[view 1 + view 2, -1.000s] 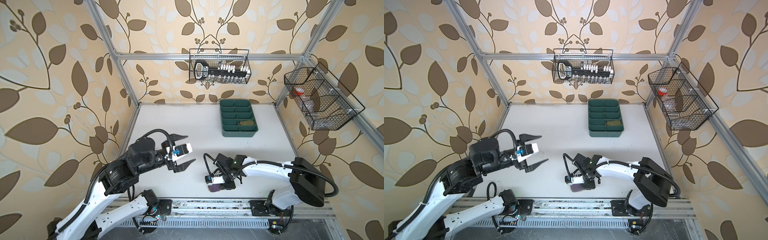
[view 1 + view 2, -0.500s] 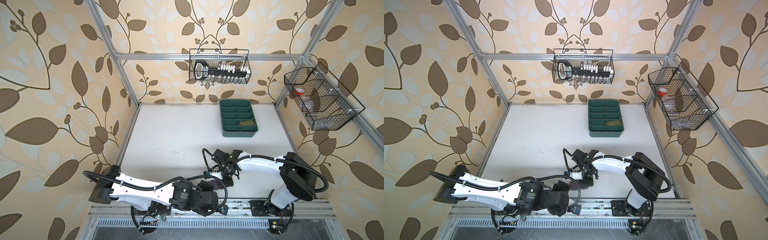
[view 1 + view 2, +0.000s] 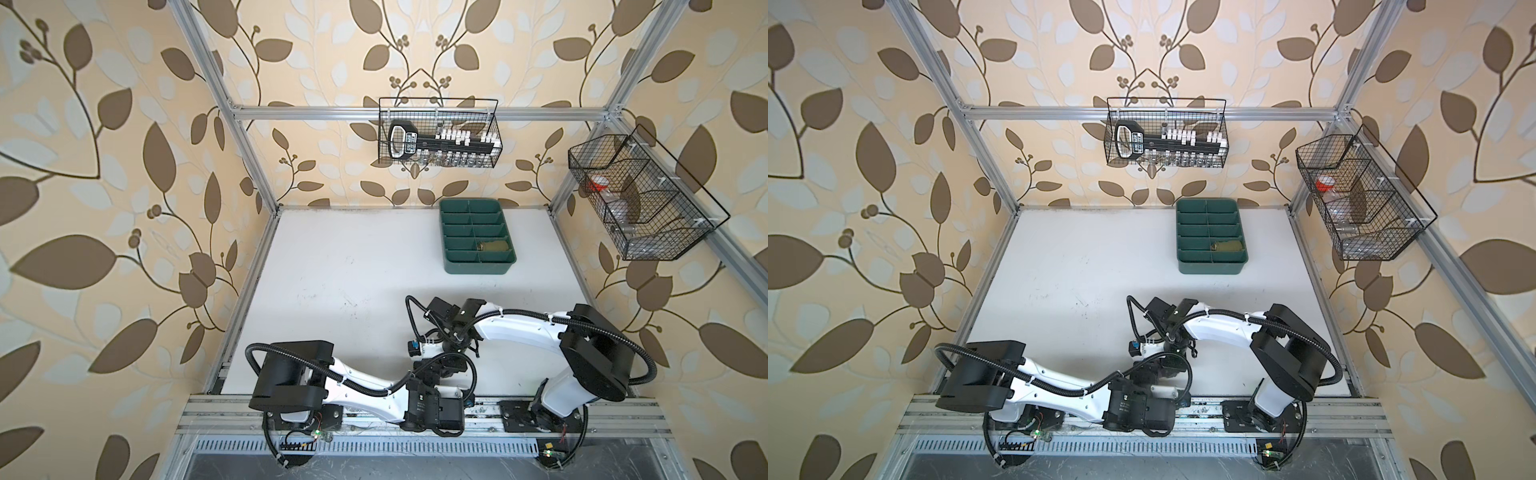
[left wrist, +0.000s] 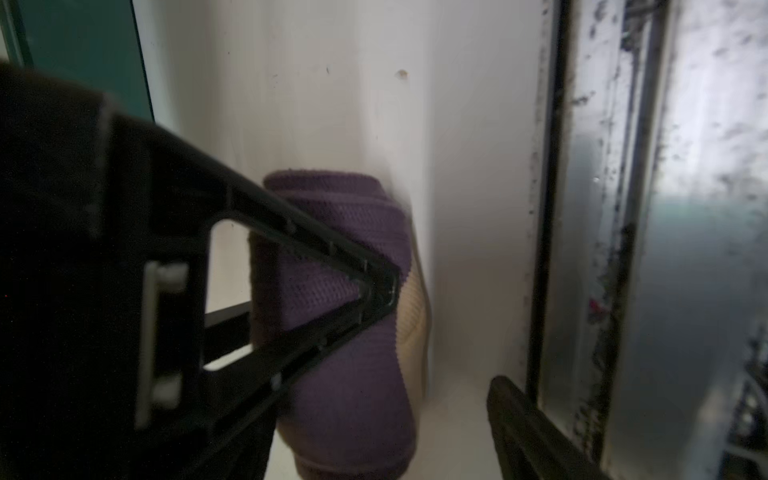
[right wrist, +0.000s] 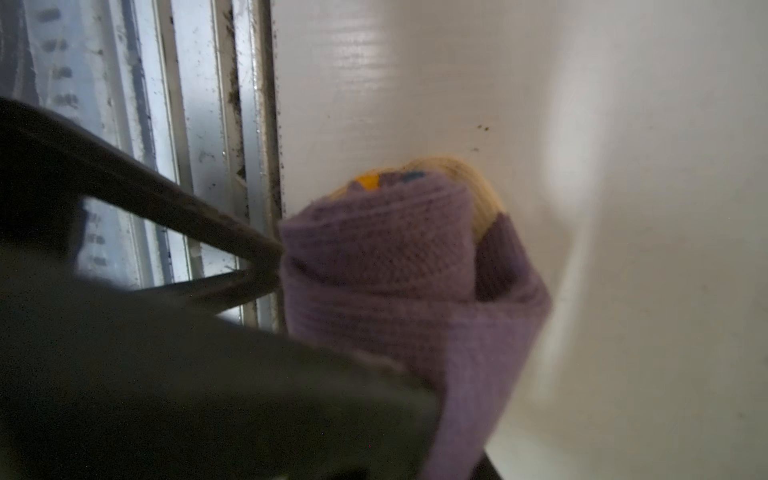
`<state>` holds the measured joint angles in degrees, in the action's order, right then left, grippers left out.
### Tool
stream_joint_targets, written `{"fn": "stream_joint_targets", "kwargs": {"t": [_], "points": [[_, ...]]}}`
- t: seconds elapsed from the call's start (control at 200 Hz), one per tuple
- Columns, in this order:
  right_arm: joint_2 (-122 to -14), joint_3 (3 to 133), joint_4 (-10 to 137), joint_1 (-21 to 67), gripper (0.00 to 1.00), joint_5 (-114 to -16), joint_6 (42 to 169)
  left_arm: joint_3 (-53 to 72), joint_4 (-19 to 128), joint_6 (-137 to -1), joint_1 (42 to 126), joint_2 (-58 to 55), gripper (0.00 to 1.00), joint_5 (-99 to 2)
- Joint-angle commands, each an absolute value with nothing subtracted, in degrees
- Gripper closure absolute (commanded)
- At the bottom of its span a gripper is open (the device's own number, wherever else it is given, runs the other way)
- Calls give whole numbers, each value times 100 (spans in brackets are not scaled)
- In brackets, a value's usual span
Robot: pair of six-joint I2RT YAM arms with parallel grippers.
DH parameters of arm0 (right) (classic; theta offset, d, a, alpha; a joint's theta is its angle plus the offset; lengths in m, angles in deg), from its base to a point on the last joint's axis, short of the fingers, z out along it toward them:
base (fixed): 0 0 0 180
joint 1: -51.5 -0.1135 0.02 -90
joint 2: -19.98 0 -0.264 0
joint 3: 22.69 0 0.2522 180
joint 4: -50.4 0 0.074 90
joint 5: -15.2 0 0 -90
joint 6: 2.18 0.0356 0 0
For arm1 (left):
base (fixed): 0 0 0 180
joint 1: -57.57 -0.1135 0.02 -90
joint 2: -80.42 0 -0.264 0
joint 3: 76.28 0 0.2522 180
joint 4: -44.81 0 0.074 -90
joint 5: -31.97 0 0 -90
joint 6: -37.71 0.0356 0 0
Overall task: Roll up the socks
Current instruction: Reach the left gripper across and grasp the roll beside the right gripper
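The purple sock (image 5: 374,270), rolled, is pinched in the right claw (image 5: 357,332), low centre of both top views; the wide left claw (image 4: 446,336) should close squarely on the roll.

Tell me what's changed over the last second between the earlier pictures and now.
The left end effector swung from raised on the left down along the front edge to the purple sock, jaws open at it, no grip visible. The right end effector stays clamped on that sock. The green tray with the olive sock hasn't moved.
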<state>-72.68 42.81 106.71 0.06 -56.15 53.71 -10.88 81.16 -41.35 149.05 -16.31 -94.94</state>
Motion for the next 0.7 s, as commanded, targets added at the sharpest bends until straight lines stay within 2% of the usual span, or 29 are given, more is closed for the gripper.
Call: {"fn": "stream_joint_targets", "kwargs": {"t": [0.0,0.07,0.28,0.495,0.6,0.695], "points": [[-7235,4248,10852,11,98,-5525,5331,-985,7810,-4606,14603,-1653,21,-9661],[-7220,4252,10867,-1,98,-5498,5285,-1022,7804,-4685,14415,-1688,22,-9339],[-7163,4283,10884,1,98,-5401,5242,-1093,7727,-4558,14263,-1995,36,-8866],[-6994,4302,11000,34,97,-5198,5179,-1128,7591,-4720,14245,-2408,38,-9006],[-6941,4283,10996,51,97,-5059,5195,-1156,7495,-4762,14242,-2502,45,-9073],[-6945,4283,11000,53,97,-4961,5213,-1172,7448,-4755,14234,-2547,58,-9084]]}}
